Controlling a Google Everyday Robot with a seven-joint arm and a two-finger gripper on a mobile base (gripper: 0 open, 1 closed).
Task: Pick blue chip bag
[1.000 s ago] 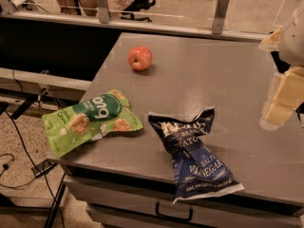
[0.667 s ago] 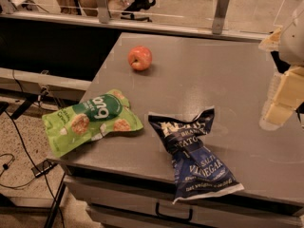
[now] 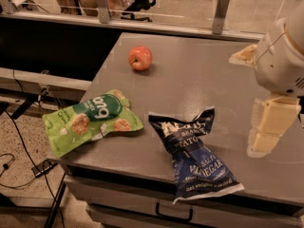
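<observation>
A grey table (image 3: pixel 190 70) fills the view. The blue chip bag (image 3: pixel 194 158), lettered "SALT" and "VINEGAR", lies at 6 o'clock, overhanging the front edge. Green snack bag (image 3: pixel 90 120) at 8 o'clock, logo unclear. The gripper (image 3: pixel 268 127) hangs at 3 o'clock, wide open. Apple (image 3: pixel 140 58) at 11 o'clock

2 bags (image 3: pixel 197 163) (image 3: pixel 92 120), 1 apple (image 3: pixel 140 58), 1 gripper (image 3: pixel 266 134) at right.

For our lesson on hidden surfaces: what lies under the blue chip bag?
The blue chip bag lies on the grey table, its lower end overhanging the front edge. Anything directly beneath is covered. The gripper hangs apart, at the picture's right.
</observation>
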